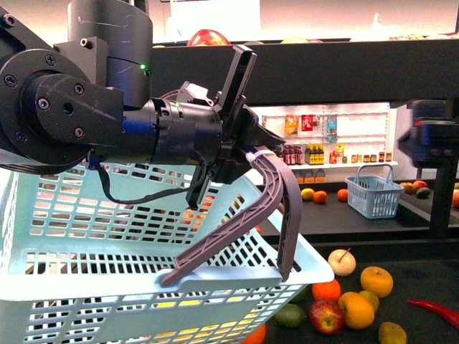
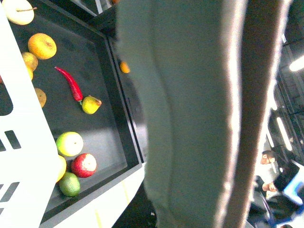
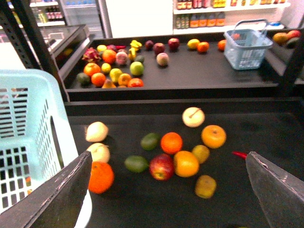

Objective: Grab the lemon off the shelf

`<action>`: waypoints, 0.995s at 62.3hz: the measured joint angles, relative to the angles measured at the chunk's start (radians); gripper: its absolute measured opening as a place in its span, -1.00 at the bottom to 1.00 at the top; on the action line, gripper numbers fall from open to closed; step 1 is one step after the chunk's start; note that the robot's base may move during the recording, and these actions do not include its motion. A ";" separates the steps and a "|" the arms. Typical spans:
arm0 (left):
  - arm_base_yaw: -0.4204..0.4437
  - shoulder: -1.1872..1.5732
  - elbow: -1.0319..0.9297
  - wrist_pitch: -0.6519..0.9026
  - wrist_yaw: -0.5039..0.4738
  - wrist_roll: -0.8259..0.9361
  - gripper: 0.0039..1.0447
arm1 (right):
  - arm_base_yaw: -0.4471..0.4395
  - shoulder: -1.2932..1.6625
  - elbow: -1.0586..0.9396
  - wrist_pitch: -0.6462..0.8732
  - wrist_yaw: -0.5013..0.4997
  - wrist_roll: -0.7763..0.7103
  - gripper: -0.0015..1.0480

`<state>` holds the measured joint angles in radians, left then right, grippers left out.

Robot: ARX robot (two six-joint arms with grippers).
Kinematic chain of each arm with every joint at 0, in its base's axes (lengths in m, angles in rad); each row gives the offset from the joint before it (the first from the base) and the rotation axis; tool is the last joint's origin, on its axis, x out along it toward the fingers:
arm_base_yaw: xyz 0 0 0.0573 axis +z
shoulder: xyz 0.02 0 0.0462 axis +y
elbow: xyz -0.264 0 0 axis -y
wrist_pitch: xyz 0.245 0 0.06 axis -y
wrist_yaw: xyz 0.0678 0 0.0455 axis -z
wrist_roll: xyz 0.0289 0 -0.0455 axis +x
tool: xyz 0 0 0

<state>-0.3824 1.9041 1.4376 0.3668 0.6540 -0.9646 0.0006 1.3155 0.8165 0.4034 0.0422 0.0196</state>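
The lemon [image 3: 201, 153], small and dull yellow, lies on the black shelf deck [image 3: 142, 209] among oranges, a red apple [image 3: 161, 166] and limes. It also shows as a yellow-green lemon [image 1: 368, 299] behind an orange in the front view. My right gripper [image 3: 168, 199] hangs open above the deck, nearer the camera than the fruit pile, with nothing between its fingers [image 3: 278, 190]. My left gripper [image 1: 247, 154] is shut on the grey handle [image 1: 276, 190] of the pale blue basket [image 1: 143, 287], held up at the left. That handle [image 2: 190, 114] fills the left wrist view.
A red chilli [image 3: 240, 155] lies to the right of the pile, and a brownish-yellow fruit [image 3: 205, 186] sits nearest the gripper. The deck behind holds more fruit [image 3: 118, 66] and a small blue basket [image 3: 247, 47]. A black upright [image 1: 443, 193] stands at the right.
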 joint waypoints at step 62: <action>0.000 0.000 0.000 0.000 0.001 -0.001 -0.88 | -0.002 -0.871 -0.723 -0.059 -0.043 -0.016 -0.95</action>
<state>-0.3824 1.9041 1.4376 0.3668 0.6548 -0.9657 -0.0013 0.4442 0.0933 0.3443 -0.0006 0.0032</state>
